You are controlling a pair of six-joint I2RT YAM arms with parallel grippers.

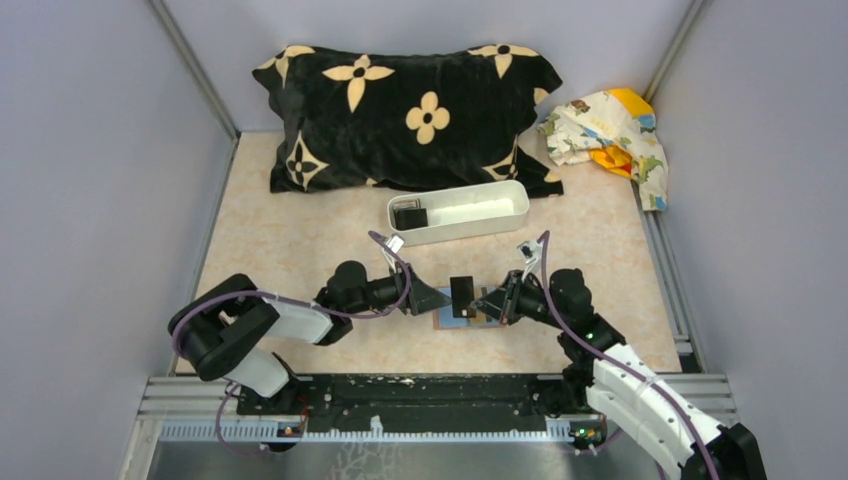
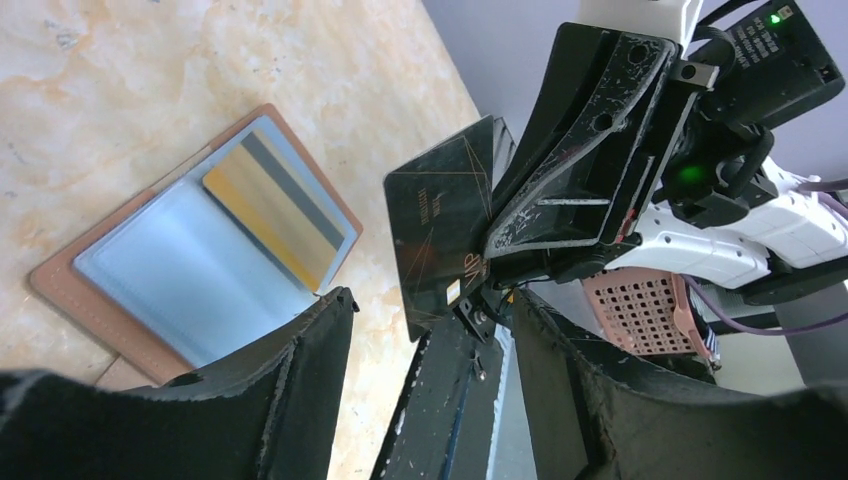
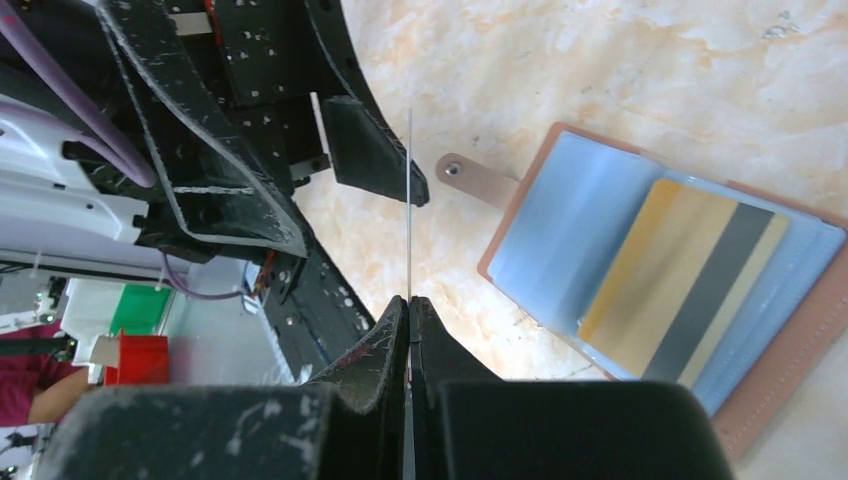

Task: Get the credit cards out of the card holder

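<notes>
The card holder lies open on the table, brown rim and light blue inside. It shows clearly in the left wrist view and the right wrist view. A tan-yellow credit card with a grey stripe sits in its slot. My right gripper is shut on a black credit card and holds it upright above the holder. The card shows face-on in the left wrist view and edge-on in the right wrist view. My left gripper is open, its fingers just short of the black card.
A long white tray stands behind the grippers with a dark card in its left end. A black pillow with cream flowers lies at the back. A patterned cloth is at the back right. Walls close in on both sides.
</notes>
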